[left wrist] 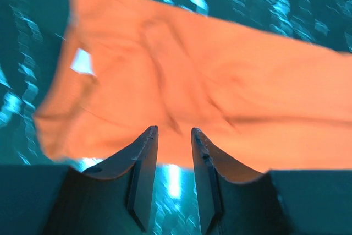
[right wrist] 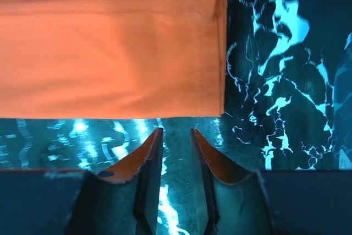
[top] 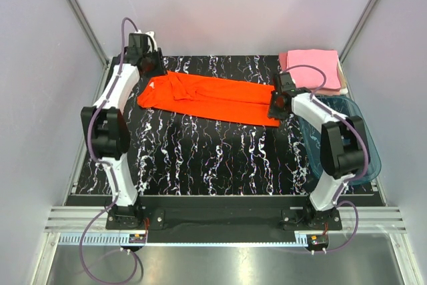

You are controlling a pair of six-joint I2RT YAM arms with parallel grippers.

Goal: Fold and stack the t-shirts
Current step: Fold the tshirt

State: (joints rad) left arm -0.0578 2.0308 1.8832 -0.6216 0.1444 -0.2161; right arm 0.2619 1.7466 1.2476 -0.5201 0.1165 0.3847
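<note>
Top external: teal tub beside right arm; pink t-shirts behind.

Orange-red t-shirt, white-veined black table

The left arm reaches far left, its left gripper tipped down, fingers narrowly parted and empty. The right arm stretches far right, and the right gripper is likewise slightly parted, holding nothing.

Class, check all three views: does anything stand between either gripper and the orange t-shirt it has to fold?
Nothing visible does. The left gripper is well above the orange t-shirt, and only bare table separates the right gripper from its hem.
</note>
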